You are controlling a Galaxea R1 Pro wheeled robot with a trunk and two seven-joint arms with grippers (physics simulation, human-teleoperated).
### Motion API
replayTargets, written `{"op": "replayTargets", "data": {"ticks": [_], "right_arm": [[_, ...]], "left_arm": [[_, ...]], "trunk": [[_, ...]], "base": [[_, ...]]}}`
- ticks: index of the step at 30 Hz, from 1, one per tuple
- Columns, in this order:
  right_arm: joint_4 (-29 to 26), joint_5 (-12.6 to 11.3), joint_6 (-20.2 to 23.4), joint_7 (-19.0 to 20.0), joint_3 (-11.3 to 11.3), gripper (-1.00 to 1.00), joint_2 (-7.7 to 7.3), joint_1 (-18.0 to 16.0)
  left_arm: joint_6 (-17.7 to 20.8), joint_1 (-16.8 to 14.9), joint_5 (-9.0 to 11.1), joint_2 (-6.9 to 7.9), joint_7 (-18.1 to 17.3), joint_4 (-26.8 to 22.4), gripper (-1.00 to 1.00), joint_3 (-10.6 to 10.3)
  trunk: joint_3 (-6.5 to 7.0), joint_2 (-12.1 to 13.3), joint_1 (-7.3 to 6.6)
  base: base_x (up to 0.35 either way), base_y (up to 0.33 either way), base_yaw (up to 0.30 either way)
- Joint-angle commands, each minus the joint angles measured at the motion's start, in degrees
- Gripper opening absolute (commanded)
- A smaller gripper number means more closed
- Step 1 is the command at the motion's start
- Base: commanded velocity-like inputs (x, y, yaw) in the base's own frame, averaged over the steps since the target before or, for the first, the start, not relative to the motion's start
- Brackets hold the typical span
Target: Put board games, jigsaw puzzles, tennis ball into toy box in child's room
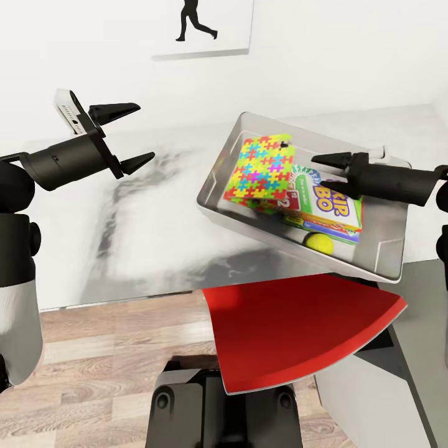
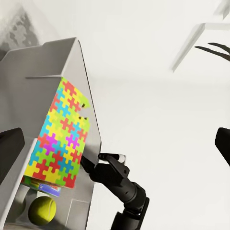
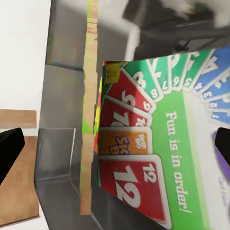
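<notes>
My left gripper [image 1: 127, 137] hangs over the left part of the table [image 1: 124, 205], jaws spread wide, holding nothing. My right gripper [image 1: 330, 160] hovers above the toy box [image 1: 373, 264], just over the Skip-Bo game [image 1: 326, 208]. In the right wrist view each finger shows at one edge of the frame with nothing between them, so I judge it open and empty.

The toy box sits tilted at the right end of the table, its near right corner hanging past the table edge above a red panel [image 1: 292, 336]. Inside it lie a jigsaw puzzle box [image 1: 260, 169] leaning on the far left wall, the Skip-Bo game beside it, and the tennis ball [image 1: 320, 242] against the near wall.

Handling, in my judgement: the game and puzzle boxes are light, stiff cardboard with slick printed faces. They are best pinched across a thin edge; flat faces give the fingers no purchase. The ball is light and will roll if the box tips further. The toy box is rigid, with thin sloped walls. Its rim is the only hold, and a one-sided grip would tilt the load.

Not determined: how many boxes lie stacked beneath the Skip-Bo game. Coloured edges show under it, but I cannot count them or name them. Whether the second puzzle and the other two games are inside is unclear. What supports the overhanging corner is hidden.
</notes>
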Motion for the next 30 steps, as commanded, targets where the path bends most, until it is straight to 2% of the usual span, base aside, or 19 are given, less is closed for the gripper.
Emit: {"op": "replayTargets", "data": {"ticks": [1, 5, 18, 26, 30], "right_arm": [[-0.03, -0.55, 0.00, -0.58, 0.04, 1.00, -0.09, -0.24], [-0.03, -0.55, 0.00, -0.55, 0.02, 1.00, -0.42, -0.81], [-0.03, -0.73, 0.00, 0.19, 0.01, 1.00, -3.77, -4.71], [-0.03, -0.86, 0.00, 6.12, 0.20, 1.00, -5.06, -6.40], [-0.03, -0.88, 0.00, 7.81, 0.30, 1.00, -5.32, -6.63]], "left_arm": [[-0.08, -0.03, 0.61, 0.01, 0.57, -0.01, 1.00, -0.03], [-0.08, -0.03, 0.61, 0.02, 0.59, -0.01, 1.00, -0.05], [-0.08, 0.03, 0.67, -0.11, 0.67, -0.01, 1.00, -0.08], [-0.08, 0.04, 0.66, -0.14, 0.70, -0.01, 1.00, -0.08], [-0.08, 0.04, 0.67, -0.14, 0.70, -0.01, 1.00, -0.08]], "trunk": [[-0.07, -0.09, 0.03], [-0.07, -0.09, 0.03], [-0.07, -0.09, 0.03], [-0.07, -0.09, 0.03], [-0.07, -0.09, 0.03]], "base": [[0.000, 0.000, 0.000], [0.000, 0.000, 0.000], [0.000, 0.000, 0.000], [0.000, 0.000, 0.000], [0.000, 0.000, 0.000]]}}
